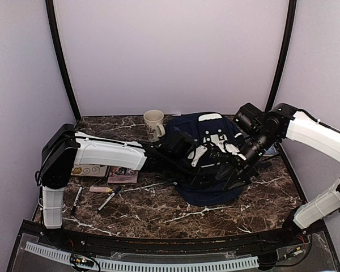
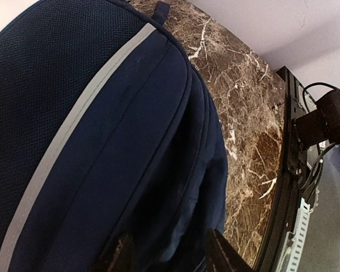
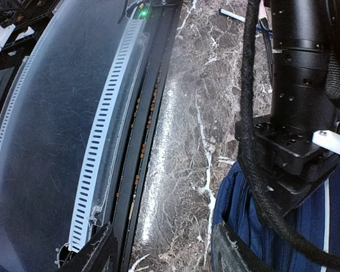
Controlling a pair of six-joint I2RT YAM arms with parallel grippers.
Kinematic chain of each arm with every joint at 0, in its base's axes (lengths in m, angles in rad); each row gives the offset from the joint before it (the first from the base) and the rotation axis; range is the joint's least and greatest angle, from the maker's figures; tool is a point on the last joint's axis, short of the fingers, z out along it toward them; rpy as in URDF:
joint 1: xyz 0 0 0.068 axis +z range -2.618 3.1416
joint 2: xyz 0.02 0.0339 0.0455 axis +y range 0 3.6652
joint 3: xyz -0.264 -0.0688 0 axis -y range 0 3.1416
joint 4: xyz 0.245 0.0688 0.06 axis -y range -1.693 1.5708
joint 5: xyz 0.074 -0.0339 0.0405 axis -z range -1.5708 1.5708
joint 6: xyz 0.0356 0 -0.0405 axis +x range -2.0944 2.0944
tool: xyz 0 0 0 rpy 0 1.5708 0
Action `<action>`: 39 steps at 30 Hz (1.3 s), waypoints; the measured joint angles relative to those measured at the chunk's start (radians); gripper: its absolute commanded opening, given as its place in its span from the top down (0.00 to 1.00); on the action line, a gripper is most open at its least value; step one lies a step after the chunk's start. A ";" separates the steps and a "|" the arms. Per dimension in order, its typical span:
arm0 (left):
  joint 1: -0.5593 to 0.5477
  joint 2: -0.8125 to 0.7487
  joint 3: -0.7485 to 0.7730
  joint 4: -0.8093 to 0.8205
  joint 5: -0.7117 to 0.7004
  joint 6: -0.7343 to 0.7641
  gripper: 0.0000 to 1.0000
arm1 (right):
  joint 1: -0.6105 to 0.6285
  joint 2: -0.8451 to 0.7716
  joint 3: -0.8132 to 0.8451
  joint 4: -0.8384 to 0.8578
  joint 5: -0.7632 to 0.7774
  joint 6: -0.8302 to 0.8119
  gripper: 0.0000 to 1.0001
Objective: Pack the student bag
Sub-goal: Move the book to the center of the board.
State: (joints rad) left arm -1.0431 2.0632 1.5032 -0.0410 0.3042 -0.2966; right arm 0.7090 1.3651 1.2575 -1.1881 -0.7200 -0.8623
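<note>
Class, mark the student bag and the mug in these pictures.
student bag (image 1: 209, 195), top external view, bare navy fabric at its near edge.
mug (image 1: 154, 128), top external view, cream side wall.

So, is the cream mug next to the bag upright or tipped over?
Upright. In the top view the mug stands on its base beside the student bag, its open rim facing up.

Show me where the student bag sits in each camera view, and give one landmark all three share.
Top external: the student bag lies right of centre, toward the back.
Left wrist: it fills the left and centre, with a pale stripe running diagonally.
Right wrist: bottom right corner, behind a black cable.
Shared landmark: the brown marble tabletop.
</note>
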 measured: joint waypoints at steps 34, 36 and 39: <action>0.537 -0.370 -0.259 -0.473 -0.362 -0.165 0.16 | -0.274 -0.046 -0.397 0.717 -0.069 0.432 0.45; 0.537 -0.325 -0.226 -0.480 -0.377 -0.168 0.17 | -0.275 -0.046 -0.397 0.717 -0.069 0.429 0.44; 0.537 -0.272 -0.185 -0.485 -0.394 -0.169 0.17 | -0.275 -0.046 -0.397 0.717 -0.070 0.425 0.44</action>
State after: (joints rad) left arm -0.5056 1.7916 1.3182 -0.5262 -0.0898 -0.4652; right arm 0.4335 1.3193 0.8600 -0.4713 -0.7902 -0.4377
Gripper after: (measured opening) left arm 0.833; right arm 0.558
